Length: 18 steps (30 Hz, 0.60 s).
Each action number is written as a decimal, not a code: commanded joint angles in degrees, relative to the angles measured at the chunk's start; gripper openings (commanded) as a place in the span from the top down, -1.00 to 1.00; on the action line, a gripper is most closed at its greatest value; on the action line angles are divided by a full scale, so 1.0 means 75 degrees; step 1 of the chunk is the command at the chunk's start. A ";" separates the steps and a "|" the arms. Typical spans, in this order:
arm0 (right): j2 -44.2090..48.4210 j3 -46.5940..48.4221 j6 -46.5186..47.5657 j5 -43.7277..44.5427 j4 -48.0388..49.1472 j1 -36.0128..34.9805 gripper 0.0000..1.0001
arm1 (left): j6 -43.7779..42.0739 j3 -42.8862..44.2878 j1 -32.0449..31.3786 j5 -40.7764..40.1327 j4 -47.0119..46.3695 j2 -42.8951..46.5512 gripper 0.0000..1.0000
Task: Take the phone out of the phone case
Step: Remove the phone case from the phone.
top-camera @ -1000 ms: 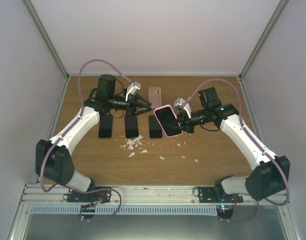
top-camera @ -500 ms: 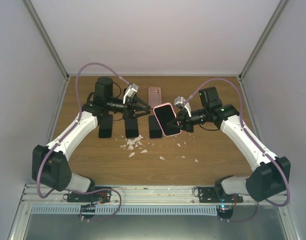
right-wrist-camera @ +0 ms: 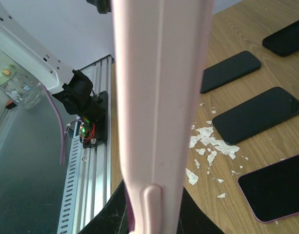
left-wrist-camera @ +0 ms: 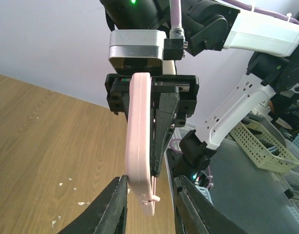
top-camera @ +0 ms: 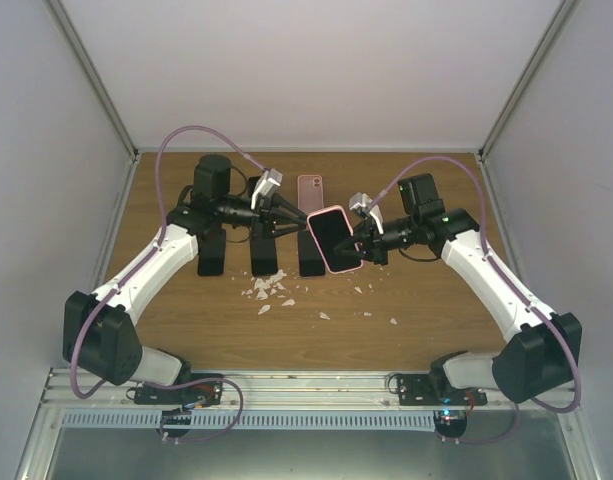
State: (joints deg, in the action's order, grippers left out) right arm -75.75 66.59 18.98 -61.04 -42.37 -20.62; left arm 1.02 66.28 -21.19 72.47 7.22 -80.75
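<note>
A black-screened phone in a pink case (top-camera: pixel 333 240) is held tilted above the table by my right gripper (top-camera: pixel 362 243), which is shut on its right side. In the right wrist view the case's pink edge (right-wrist-camera: pixel 159 112) fills the middle, with a black finger (right-wrist-camera: pixel 112 214) beside it. My left gripper (top-camera: pixel 291 226) is open at the phone's left end. In the left wrist view the case's lower end (left-wrist-camera: pixel 139 146) sits between my open fingers (left-wrist-camera: pixel 112 207), close to the left one; the gripper's middle (left-wrist-camera: pixel 148 197) is just below it.
Three black phones (top-camera: pixel 211 252), (top-camera: pixel 263 252), (top-camera: pixel 311 256) lie in a row on the wooden table (top-camera: pixel 436 310). A pink phone or case (top-camera: pixel 310 188) lies behind them. White scraps (top-camera: pixel 269 290) are scattered in front. Grey walls enclose the table.
My left gripper moved only a little and stayed at the phone's left end. The right gripper raised the phone slightly and holds it steady.
</note>
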 commanded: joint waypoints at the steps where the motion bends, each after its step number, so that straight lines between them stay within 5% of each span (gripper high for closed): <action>1: 0.0021 0.0028 -0.0025 -0.0505 0.0260 -0.0025 0.99 | 0.0000 0.0185 -0.0094 -0.0110 -0.0223 0.0117 0.45; 11: -0.0061 0.0075 0.0034 -0.0545 0.0235 -0.0128 0.99 | 0.0095 0.0311 -0.0099 -0.0321 -0.0261 0.0051 0.49; 18: -0.0026 0.0063 0.0113 -0.0536 0.0186 -0.0152 0.99 | 0.0259 0.0325 -0.0070 -0.0470 -0.0397 -0.0065 0.77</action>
State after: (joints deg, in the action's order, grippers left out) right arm -75.85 66.57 19.00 -61.80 -42.37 -21.17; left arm 2.35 67.29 -21.61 69.97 7.05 -80.79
